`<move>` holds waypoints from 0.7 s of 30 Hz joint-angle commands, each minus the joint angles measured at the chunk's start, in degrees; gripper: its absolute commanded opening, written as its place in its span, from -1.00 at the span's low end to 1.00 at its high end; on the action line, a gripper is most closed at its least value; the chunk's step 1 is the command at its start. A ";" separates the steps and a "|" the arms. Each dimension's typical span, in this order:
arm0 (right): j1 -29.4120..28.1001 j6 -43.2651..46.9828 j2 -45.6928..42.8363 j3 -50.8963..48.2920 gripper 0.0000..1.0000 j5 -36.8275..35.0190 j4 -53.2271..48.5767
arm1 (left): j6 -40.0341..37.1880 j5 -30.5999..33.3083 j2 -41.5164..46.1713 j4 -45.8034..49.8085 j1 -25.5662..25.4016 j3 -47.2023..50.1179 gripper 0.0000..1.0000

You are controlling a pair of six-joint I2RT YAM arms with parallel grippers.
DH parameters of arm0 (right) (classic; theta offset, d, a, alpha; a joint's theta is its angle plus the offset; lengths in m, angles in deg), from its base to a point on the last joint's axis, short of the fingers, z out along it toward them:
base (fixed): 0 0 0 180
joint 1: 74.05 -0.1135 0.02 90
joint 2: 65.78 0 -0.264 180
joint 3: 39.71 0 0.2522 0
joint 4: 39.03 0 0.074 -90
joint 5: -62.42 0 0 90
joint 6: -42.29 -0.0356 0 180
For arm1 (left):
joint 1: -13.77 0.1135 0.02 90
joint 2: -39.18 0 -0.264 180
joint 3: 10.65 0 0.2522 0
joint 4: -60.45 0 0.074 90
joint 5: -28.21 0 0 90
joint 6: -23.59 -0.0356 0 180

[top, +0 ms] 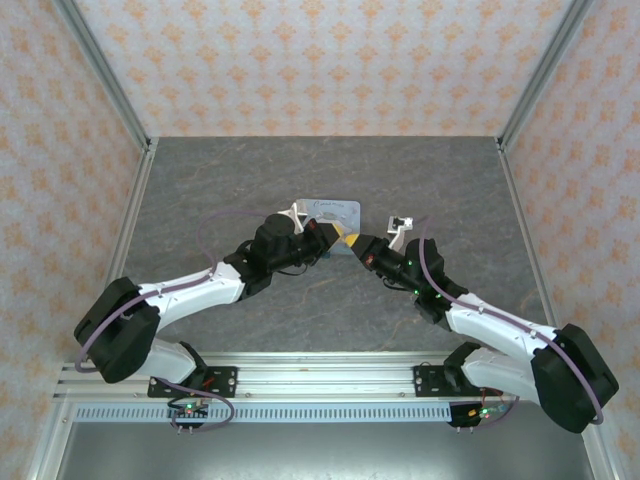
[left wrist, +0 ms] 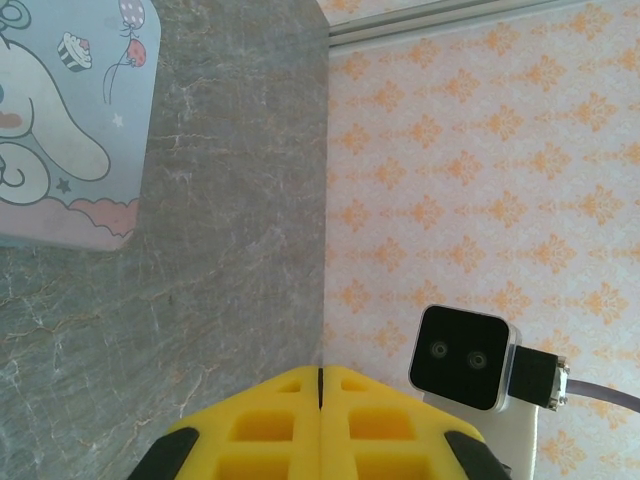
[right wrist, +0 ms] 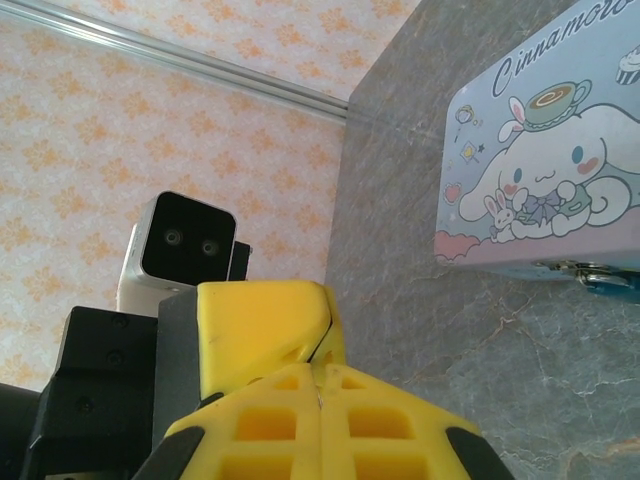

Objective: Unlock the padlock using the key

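**Before the key goes in: handover step, I reckon**

Left end effector [left wrist: 320, 425] and right end effector [right wrist: 320, 428] both pinched narrow, yellow pads [left wrist: 268, 432] together; can't tell if either grips the key. Tiny dark-blue padlock [right wrist: 606, 284] pokes out at the pale blue cartoon tin's [right wrist: 540, 170] near edge. Next: open right end effector and back it off from the left. Padlock cropped, axis and heading unclear.
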 commanded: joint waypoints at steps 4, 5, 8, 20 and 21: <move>2.63 3.05 0.46 1.00 -1.00 6.72 -2.21 | -1.52 -1.32 0.15 -2.60 -0.69 -1.48 -1.00; 3.02 3.28 0.61 1.44 -1.00 7.81 -2.81 | -1.83 -1.16 0.25 -2.74 -0.69 -1.29 -1.00; 4.19 3.26 -0.09 1.94 -0.21 8.56 -3.90 | -2.43 -0.18 0.88 -2.17 -0.72 -0.66 -1.00; 6.87 2.21 -2.42 0.80 0.13 5.64 -9.33 | -4.29 1.85 2.45 0.43 -0.58 -0.09 -1.00; 6.85 2.44 -2.41 0.75 0.13 5.19 -10.65 | -4.44 2.16 2.64 1.05 -0.54 -0.06 -1.00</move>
